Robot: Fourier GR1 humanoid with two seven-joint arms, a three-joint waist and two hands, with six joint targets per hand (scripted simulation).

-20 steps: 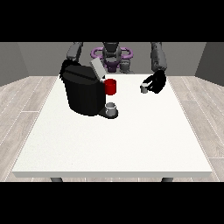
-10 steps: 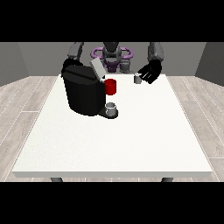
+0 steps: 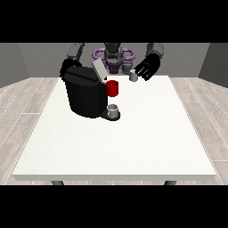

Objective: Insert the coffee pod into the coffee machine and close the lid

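Holding the coffee pod (image 3: 133, 77), the hand at the view's right (image 3: 148, 68) has its dark fingers curled about the small grey pod, which hangs in the air above the far side of the table (image 3: 133, 147), to the right of the coffee machine (image 3: 84, 92) and a little higher than its red front part (image 3: 112, 88). Starting nearest the camera, a small grey cup (image 3: 113, 109) sits on the machine's drip tray at the foot of the machine, just in front of and below the red part. Behind that stands the black body of the machine, and on top of it the lid (image 3: 99, 70) is tilted up and open, a pale slab leaning back above the red part. Farther still, behind the machine's left shoulder, the hand at the view's left (image 3: 67, 67) is partly hidden, and I cannot tell how its fingers lie. The step in hand looks to be carrying the pod across to the opening under the raised lid. To do it well, the pod should travel leftward at a height that clears the red part, come over the slot beneath the lid, and be lowered straight in before the fingers release. The lid should be pushed down only once the pod is seated.
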